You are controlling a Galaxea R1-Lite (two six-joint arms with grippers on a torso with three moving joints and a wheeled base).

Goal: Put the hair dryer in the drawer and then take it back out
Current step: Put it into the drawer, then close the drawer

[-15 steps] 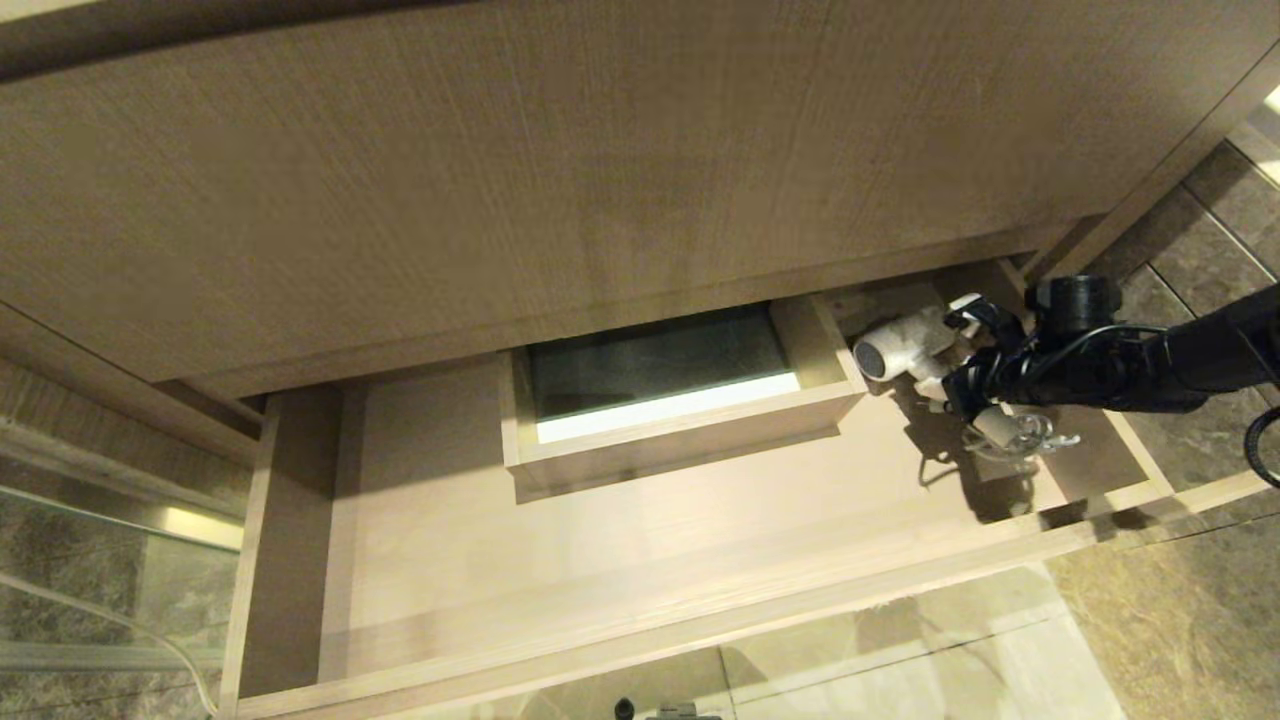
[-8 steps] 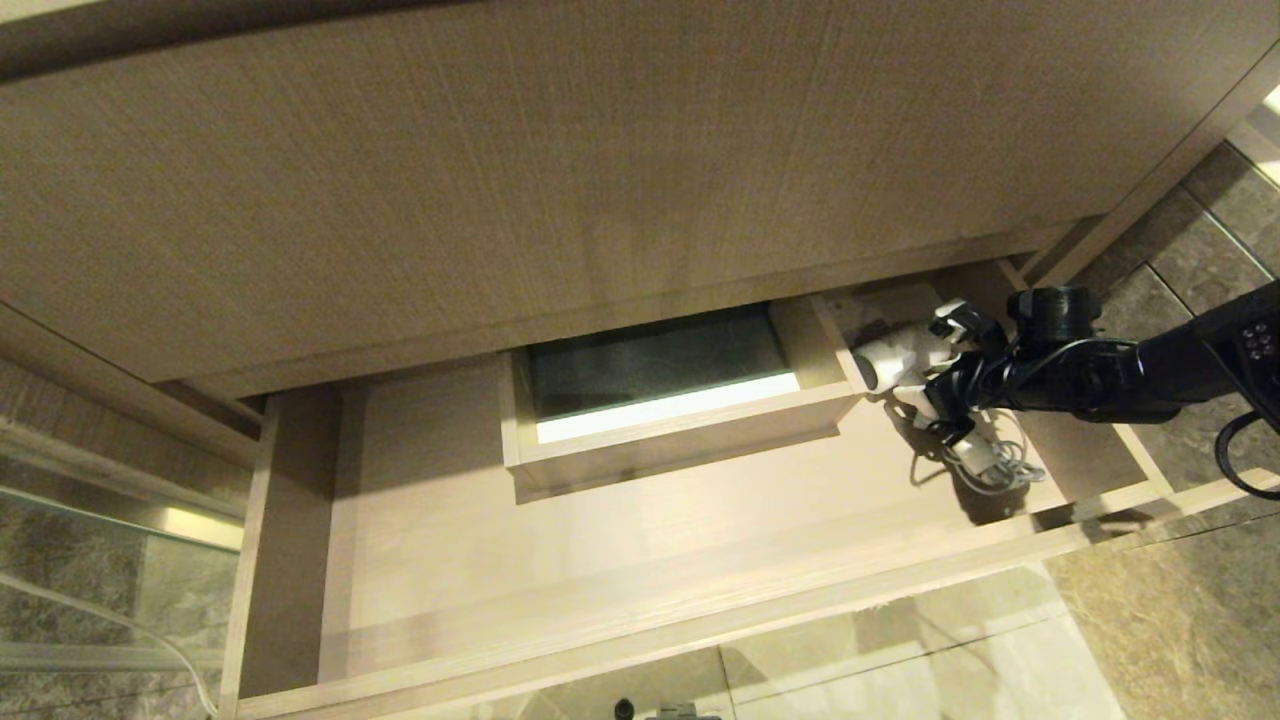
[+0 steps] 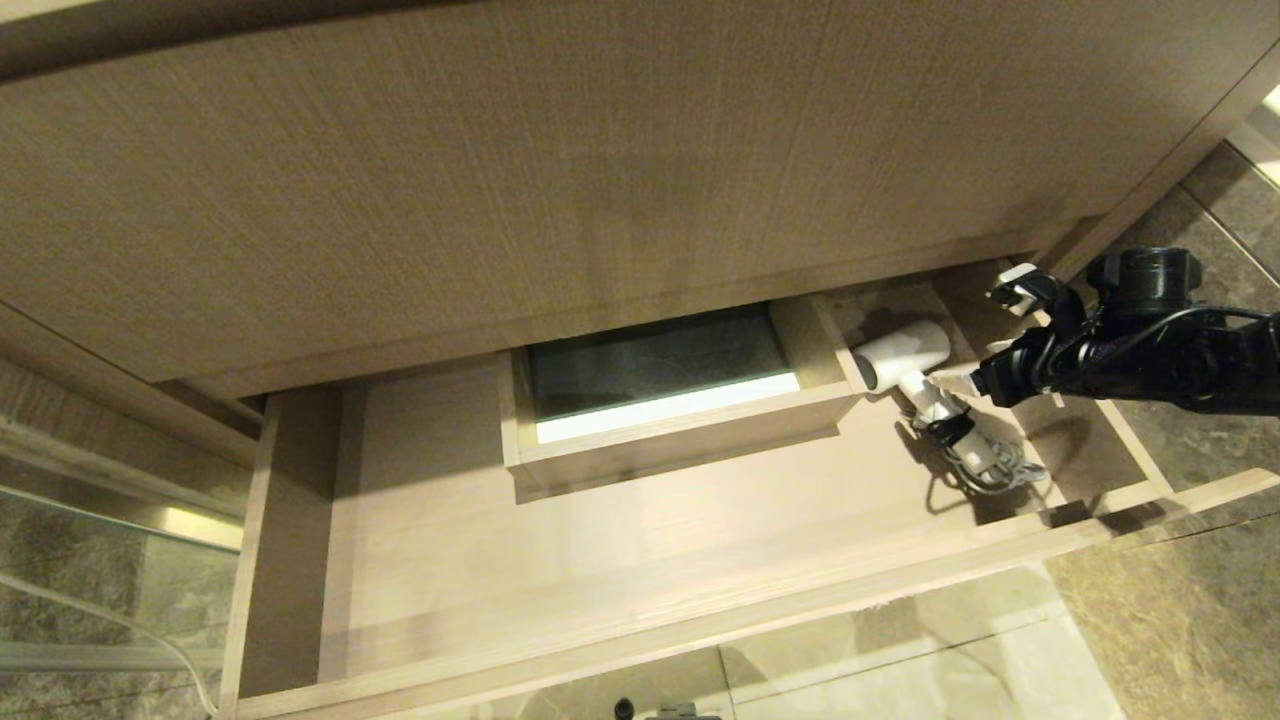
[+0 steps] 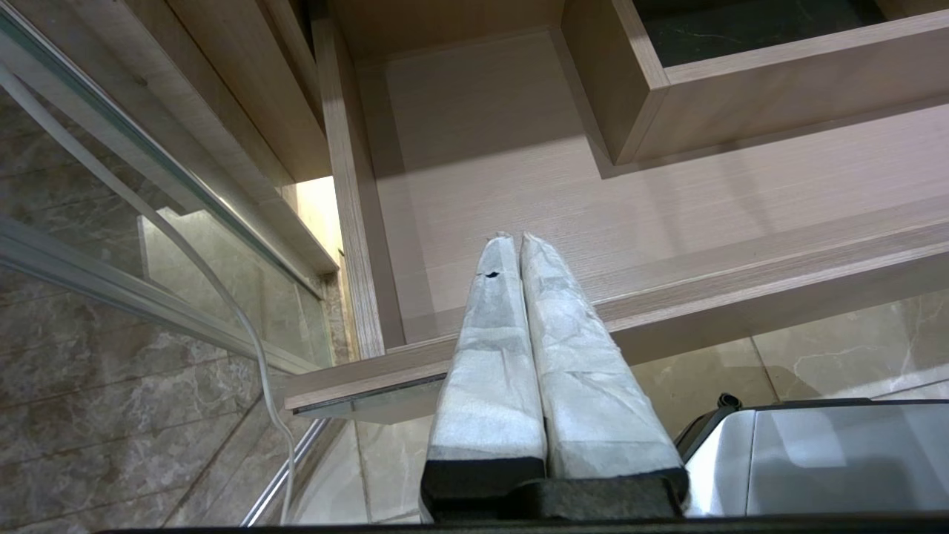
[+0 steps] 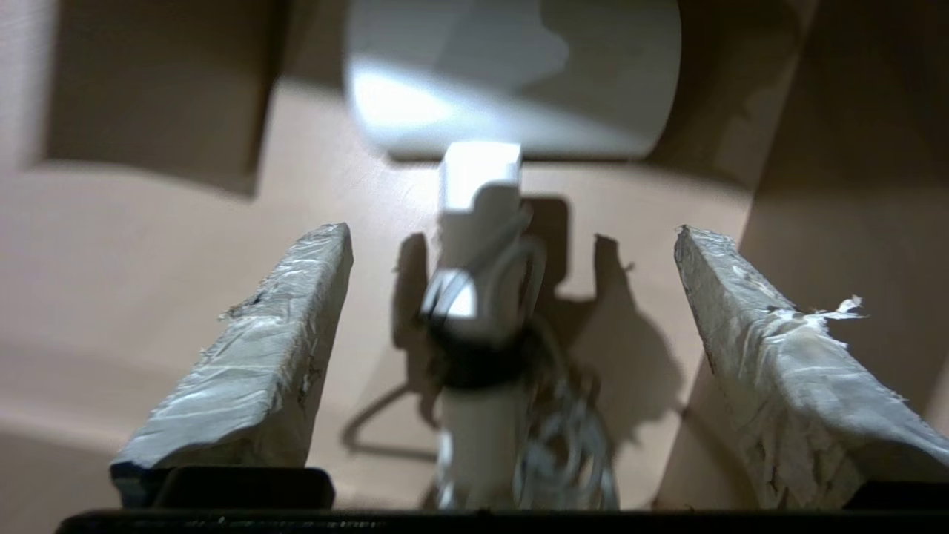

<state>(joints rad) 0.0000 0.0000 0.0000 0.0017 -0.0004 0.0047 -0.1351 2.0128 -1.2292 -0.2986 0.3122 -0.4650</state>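
The hair dryer (image 3: 905, 356) is seen lying on the floor of the open drawer (image 3: 640, 540), at its right end, with its cord beside the handle. The right gripper (image 3: 990, 335) is held spread wide above it, grasping nothing. The left gripper (image 4: 517, 239) is kept pressed together, parked over the drawer's front edge.

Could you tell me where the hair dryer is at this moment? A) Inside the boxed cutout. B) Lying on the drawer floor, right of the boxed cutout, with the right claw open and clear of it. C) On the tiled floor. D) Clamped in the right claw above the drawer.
B: the hair dryer lies on the drawer floor beside the cutout, and the right claw stands open, off it.
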